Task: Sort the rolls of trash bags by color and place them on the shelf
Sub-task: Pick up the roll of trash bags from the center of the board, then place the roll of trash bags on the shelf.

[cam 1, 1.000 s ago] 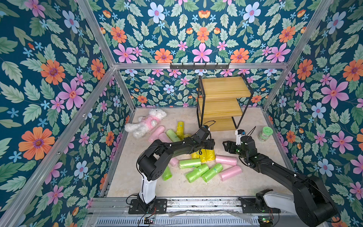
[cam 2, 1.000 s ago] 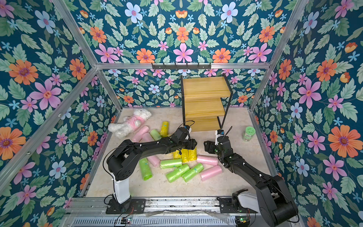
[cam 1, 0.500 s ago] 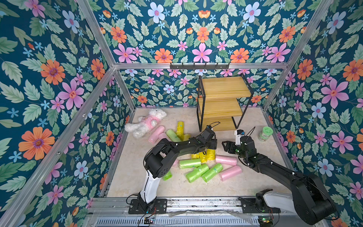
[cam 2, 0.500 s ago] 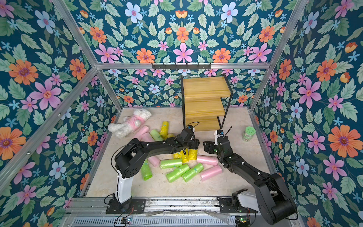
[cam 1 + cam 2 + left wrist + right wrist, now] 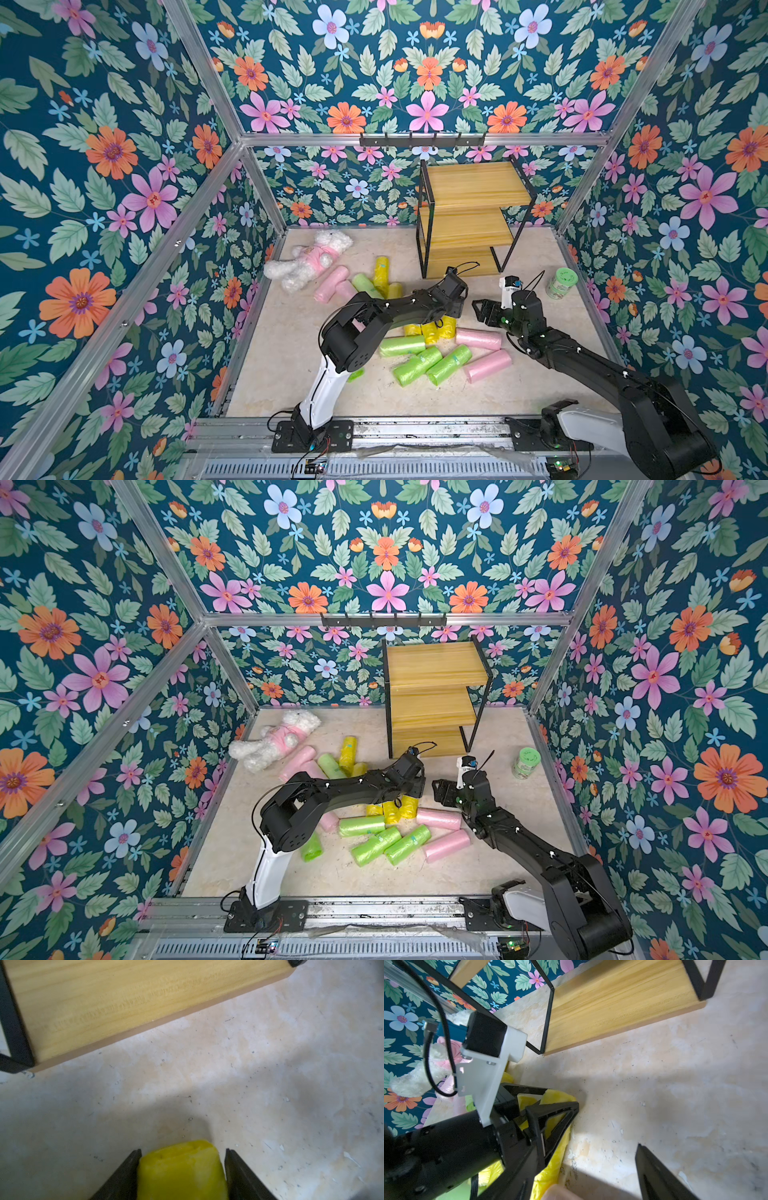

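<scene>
Rolls of trash bags (image 5: 449, 363) are seen scattered on the table (image 5: 286, 357) in front of the shelf (image 5: 473, 191), which is stood at the back. A yellow roll (image 5: 180, 1169) is gripped by the left claw (image 5: 183, 1150), whose jaws are pressed to its two sides, at the edge of a yellow cluster (image 5: 432, 330) just short of the shelf's lowest board. The right claw (image 5: 480, 311) is held wide and empty just beside the left one, near a pink roll (image 5: 478, 338). Green rolls (image 5: 401, 345) are laid nearer the arms' bases. A plush toy (image 5: 309, 259) is seen at the far left and a jar (image 5: 561, 282) at the right.
</scene>
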Controlling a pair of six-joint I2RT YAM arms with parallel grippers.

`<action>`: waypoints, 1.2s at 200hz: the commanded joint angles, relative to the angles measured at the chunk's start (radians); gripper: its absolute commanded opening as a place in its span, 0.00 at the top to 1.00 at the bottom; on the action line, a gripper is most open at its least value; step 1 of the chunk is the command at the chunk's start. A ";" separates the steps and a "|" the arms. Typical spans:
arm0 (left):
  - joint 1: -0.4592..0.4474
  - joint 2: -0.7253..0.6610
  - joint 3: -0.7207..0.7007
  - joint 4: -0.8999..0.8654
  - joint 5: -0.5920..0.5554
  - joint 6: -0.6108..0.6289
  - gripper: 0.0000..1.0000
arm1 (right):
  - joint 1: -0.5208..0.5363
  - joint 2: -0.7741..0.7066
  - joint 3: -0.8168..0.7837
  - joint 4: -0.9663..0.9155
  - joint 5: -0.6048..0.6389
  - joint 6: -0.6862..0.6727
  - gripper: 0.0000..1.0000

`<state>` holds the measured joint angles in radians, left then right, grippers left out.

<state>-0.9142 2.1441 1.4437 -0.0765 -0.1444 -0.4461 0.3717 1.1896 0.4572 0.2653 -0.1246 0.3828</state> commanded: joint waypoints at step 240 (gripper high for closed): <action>0.145 -0.622 -0.546 0.921 0.002 -0.652 0.61 | 0.275 -0.040 0.033 0.668 -0.029 0.194 0.02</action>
<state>-0.7696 1.5330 0.9157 0.7258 -0.1314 -1.0126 0.6285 1.1175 0.4683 0.8932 -0.2108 0.6235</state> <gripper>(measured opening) 0.434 0.988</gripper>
